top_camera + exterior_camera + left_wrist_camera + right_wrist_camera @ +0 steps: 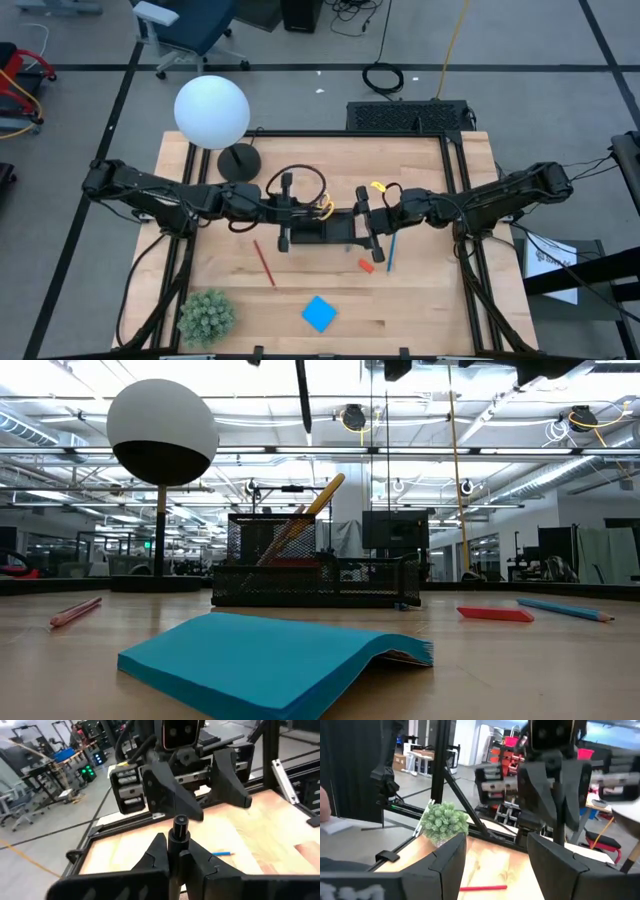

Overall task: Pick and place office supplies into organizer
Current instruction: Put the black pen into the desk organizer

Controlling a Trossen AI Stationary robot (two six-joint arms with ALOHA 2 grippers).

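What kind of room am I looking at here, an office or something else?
Most likely a robotics lab or workshop, not an ordinary office. The wooden table sits in a metal frame with two robot arms mounted on it, the floor is bare and strung with cables, and the low view shows an open hall with ceiling lights and more equipment behind.

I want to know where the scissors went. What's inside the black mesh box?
Inside the black mesh organizer, yellow-handled scissors lean in the tall compartment, with something reddish beside them. The mesh hides their lower ends. Whether the low compartment holds anything cannot be seen.
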